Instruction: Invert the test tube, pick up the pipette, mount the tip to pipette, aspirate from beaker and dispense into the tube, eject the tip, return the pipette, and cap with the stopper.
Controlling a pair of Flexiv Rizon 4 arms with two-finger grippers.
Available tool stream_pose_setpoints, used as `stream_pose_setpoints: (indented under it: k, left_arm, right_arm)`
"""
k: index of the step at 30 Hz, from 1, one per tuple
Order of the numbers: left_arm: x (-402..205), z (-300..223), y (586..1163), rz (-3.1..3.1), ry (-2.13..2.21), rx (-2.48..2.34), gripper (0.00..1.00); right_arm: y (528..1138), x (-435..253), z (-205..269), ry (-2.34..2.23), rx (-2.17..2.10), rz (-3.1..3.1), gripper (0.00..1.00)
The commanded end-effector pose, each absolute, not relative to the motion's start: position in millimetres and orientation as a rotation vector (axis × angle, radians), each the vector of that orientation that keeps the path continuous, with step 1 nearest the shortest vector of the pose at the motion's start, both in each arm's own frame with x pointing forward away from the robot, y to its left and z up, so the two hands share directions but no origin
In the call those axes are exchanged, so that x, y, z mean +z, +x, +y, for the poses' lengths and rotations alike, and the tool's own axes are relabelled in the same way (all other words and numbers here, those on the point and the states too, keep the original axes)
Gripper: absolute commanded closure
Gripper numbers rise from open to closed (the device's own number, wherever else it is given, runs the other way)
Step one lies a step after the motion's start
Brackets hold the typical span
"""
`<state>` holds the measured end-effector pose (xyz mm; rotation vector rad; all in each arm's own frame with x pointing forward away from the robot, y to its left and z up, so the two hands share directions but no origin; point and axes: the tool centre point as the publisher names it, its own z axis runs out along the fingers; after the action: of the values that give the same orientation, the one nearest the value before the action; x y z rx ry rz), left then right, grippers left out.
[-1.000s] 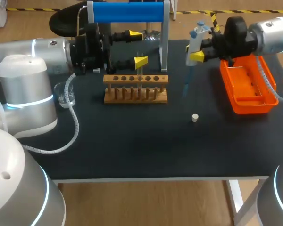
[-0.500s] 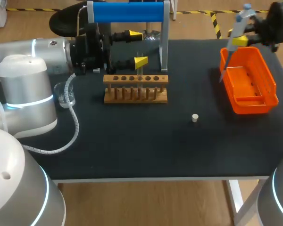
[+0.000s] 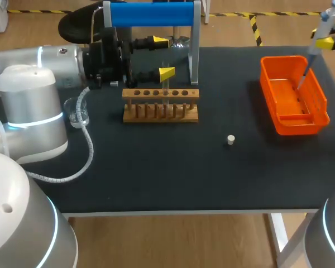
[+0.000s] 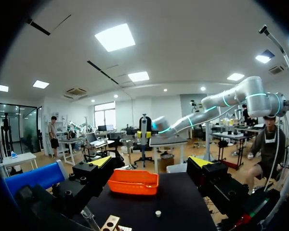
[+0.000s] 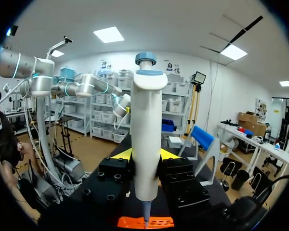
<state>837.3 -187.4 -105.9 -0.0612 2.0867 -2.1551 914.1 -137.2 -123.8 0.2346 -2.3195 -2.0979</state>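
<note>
**Right arm carries the pipette out over the orange tray**

Your right arm has swung the pipette (image 5: pixel 147 120) from the middle of the table (image 3: pixel 156 167), left of the orange tray (image 3: pixel 272 106), out to the far right corner over the last second. Your right hand (image 5: pixel 145 155) is clenched on the pipette's white barrel, with one yellow-tipped finger pressing on each side. The blue plunger end is on top. In the head view the pipette hangs tilted, and its thin lower end is over the inside of the tray. You cannot tell whether that end touches the tray floor.

Your left arm has not shifted. Your left hand (image 3: pixel 163 56) is released, its fingers wide apart with nothing between them. It hovers just far of the wooden rack (image 3: pixel 161 111), in front of the blue-topped stand (image 3: pixel 151 14). A clear test tube (image 3: pixel 165 84) stands upright in the rack, just beside the nearer finger.

The beaker (image 3: pixel 77 111) stands left of the rack, close beside your left arm. The white stopper (image 3: pixel 230 139) lies by itself on the table, nearer you than the rack and between rack and tray, apart from both.
</note>
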Motion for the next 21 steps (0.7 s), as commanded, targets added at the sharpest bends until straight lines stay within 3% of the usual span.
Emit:
stream_pose_setpoints:
  k: [1,21]
  left_arm:
    - [-106,-187,838,2.083,-0.06,-2.156,0.0]
    - [-106,-187,838,2.083,-0.06,-2.156,0.0]
  right_arm:
    - [932,-132,-159,0.254,-2.101,-2.287,1.0]
    - [956,-151,-168,0.196,-2.139,-2.275,1.0]
